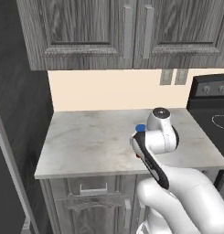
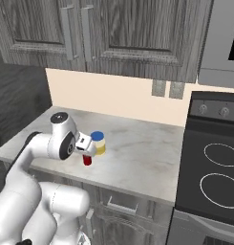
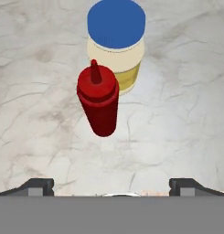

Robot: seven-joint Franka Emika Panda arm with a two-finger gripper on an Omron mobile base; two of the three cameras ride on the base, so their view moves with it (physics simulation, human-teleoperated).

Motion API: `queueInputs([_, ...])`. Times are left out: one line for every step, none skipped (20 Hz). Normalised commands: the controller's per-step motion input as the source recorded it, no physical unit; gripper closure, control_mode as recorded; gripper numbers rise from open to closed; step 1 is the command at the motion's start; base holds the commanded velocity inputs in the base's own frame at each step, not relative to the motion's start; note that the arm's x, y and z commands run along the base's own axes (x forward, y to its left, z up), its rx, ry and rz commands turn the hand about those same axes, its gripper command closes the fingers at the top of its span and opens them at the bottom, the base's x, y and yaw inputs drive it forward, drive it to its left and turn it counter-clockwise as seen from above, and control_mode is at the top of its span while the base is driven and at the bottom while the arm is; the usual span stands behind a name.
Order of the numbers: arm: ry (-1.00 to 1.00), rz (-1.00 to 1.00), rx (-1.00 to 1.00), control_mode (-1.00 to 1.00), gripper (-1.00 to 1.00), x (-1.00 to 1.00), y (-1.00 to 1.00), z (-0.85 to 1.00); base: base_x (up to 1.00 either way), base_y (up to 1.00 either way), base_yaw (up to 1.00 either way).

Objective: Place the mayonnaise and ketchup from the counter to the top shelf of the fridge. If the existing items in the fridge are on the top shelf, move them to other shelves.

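Note:
The mayonnaise point(image 3: 116, 43), a squat cream jar with a blue lid, stands upright on the marbled counter point(image 3: 177, 114). The slim red ketchup point(image 3: 98, 98) stands right in front of it, nozzle up, close against the jar. My gripper point(image 3: 111, 186) hovers above and short of the ketchup, open, with nothing between its fingers. In the right base view the mayonnaise point(image 2: 98, 142) and ketchup point(image 2: 87, 160) sit beside my hand near the counter's point(image 2: 137, 153) front. From the left base view my arm covers them except the blue lid point(image 1: 140, 128) and a sliver of the ketchup. The fridge's existing items are out of view.
A black stove point(image 2: 209, 167) adjoins the counter on the right. Grey wood-grain upper cabinets point(image 1: 122, 32) hang over the counter point(image 1: 86, 137), with drawers point(image 1: 93, 189) below it. A dark grey panel point(image 1: 10, 164) stands at the far left. Wall outlets point(image 2: 167, 89) sit on the beige backsplash.

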Motion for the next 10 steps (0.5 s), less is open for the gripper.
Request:
queueInputs([0.00,0.00,0.00,-1.00,-1.00,0.28,-0.06,-0.06,0.00,0.00,0.00])
queueInputs([0.00,0.00,0.00,-1.00,-1.00,0.24,-0.04,-0.05,0.00,0.00,0.00])
queueInputs([0.00,0.00,0.00,-1.00,-1.00,0.26,-0.04,-0.04,0.00,0.00,0.00])
queueInputs([0.00,0.00,0.00,-1.00,-1.00,0.26,0.00,-0.04,0.00,0.00,0.00])
queueInputs([0.00,0.00,0.00,-1.00,-1.00,0.24,0.00,-0.04,0.00,0.00,0.00])
queueInputs([0.00,0.00,0.00,-1.00,-1.00,0.24,0.00,-0.06,0.00,0.00,0.00])
queueInputs([0.00,0.00,0.00,-1.00,-1.00,0.24,0.00,-0.08,0.00,0.00,0.00])
queueInputs([0.00,0.00,0.00,-1.00,-1.00,0.21,0.00,-0.11,0.00,0.00,0.00])
queueInputs([0.00,0.00,0.00,-1.00,-1.00,0.20,0.00,-0.16,0.00,0.00,0.00])
queueInputs([0.00,0.00,0.00,-1.00,-1.00,0.19,0.00,-0.23,0.00,0.00,0.00])
